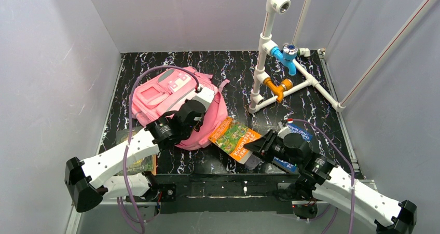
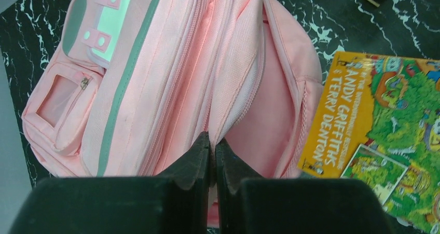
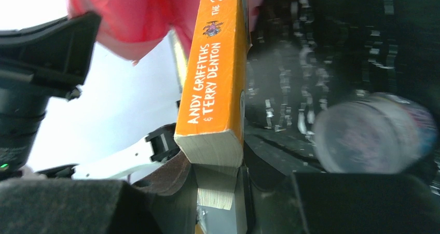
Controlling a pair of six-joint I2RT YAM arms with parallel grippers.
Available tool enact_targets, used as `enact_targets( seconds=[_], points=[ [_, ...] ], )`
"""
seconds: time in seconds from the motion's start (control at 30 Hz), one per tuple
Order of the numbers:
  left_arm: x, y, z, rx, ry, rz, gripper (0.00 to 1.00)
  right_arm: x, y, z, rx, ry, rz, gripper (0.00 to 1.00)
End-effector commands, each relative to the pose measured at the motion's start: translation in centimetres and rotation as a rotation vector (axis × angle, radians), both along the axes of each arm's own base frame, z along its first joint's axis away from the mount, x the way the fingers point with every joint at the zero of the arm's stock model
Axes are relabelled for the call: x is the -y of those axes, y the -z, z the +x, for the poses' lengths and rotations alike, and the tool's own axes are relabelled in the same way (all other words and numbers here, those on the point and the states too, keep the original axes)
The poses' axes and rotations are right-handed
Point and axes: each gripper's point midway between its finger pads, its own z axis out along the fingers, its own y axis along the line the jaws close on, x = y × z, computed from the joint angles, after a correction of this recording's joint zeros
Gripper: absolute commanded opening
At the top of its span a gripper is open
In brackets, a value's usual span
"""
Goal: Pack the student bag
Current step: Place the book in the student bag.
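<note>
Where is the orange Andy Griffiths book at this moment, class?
In the top view, the orange book sits centre-front, gripped by the right tool, its far corner beside the pink backpack.

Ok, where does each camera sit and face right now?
Top external: above and behind the bases, looking down at the table; left gripper and right gripper show.
Left wrist: looks past the left gripper, shut on the opening edge of the student bag.
Right wrist: looks along the right gripper, clamping the orange book, towards the bag.
Shared: all three show book and bag.
</note>
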Motion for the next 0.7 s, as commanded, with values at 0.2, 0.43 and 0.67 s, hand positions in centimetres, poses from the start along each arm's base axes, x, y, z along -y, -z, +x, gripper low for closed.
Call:
enact_targets(
  seconds=[0.2,0.43,0.67],
  points=[
    [0.5,-6.4,1.9,0.208,-0.028,-0.138,0.00,-4.4,-13.6,-1.1,0.253,-0.209,0.380,0.01],
    [1.3,-7.1,1.0,0.177,0.035,-0.179,0.00,-5.4,-10.9,0.3,0.224,-0.161,0.421,0.01],
    [2.0,-6.6,-0.4,0.116,0.086,-0.243,0.00,-8.0,-10.9,3.4,0.320,-0.050,0.462,0.01]
  ],
)
